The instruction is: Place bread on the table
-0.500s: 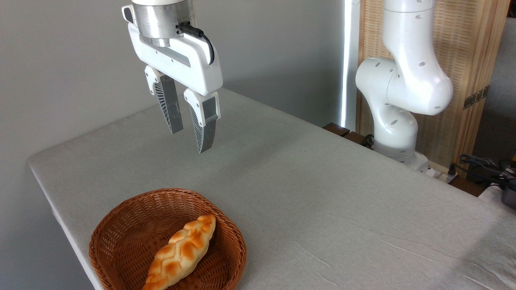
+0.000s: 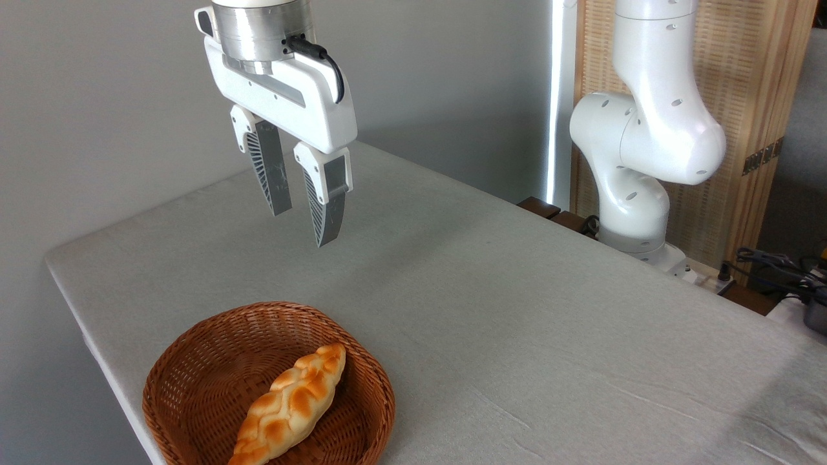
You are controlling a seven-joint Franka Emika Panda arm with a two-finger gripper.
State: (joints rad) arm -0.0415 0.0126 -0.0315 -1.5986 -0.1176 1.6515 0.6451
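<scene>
One small braided loaf of bread, glossy golden-orange with pale cream patches and pointed ends, lies inside a round brown wicker basket at the near left corner of the scene. The loaf runs diagonally, its upper end toward the basket's far right rim and its lower end passing out of view at the bottom edge of the picture. The basket sits on a large table covered in light grey-beige woven cloth with rounded corners, close to the table's left edge. Well above the basket hangs the white two-finger gripper of the robot, pointing downward with a slight tilt. Its two grey ribbed fingers stand apart with a clear gap between them, and nothing is held there. The gripper touches neither bread nor basket; both are well apart from it. A black cable loops from the silver metal wrist section down to the white gripper body. At the far right, the white jointed arm base rises from beyond the table's far edge, in front of a pale wooden slatted screen. A plain grey wall fills the background on the left.
</scene>
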